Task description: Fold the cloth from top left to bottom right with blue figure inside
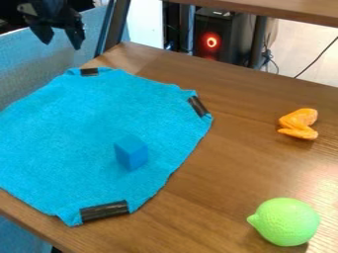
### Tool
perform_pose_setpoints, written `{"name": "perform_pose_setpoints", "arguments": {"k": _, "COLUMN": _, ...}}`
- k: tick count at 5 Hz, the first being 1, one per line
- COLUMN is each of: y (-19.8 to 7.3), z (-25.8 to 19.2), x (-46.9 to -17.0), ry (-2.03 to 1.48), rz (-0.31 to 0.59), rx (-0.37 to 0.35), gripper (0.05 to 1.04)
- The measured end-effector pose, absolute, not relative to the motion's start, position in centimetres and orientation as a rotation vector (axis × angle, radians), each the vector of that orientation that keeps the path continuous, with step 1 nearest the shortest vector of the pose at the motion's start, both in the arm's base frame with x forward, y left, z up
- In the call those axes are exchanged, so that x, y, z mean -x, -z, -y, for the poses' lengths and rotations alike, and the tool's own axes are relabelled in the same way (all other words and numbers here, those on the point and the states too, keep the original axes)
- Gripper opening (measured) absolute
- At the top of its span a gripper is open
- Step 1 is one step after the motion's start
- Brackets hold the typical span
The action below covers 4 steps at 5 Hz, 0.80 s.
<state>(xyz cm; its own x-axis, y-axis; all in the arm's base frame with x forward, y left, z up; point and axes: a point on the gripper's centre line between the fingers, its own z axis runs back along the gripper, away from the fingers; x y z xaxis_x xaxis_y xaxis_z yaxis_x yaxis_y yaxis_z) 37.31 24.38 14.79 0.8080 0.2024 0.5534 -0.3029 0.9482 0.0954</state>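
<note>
My gripper [61,41] hangs at the upper left, above and behind the table's far left corner, its two fingers apart with nothing between them. Spread flat over the left of the table lies the blue cloth [86,118], with black tape pieces at its top, right and bottom corners. The blue figure [131,152], a small block, rests on the cloth's lower right part. The gripper is beyond the cloth's top edge and touches neither cloth nor block.
An orange object [299,123] lies on the wooden table [224,168] at the right. A green lime-like object [285,222] sits near the lower right. Behind the table stand dark metal posts and a black case with a red light.
</note>
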Motion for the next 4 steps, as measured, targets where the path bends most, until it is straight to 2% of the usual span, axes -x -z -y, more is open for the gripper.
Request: {"name": "perform_pose_setpoints", "arguments": {"k": 4, "y": -11.9, "z": -24.4, "x": -40.6, "ry": -0.113, "rz": 0.751, "rx": -0.149, "gripper": 1.001}}
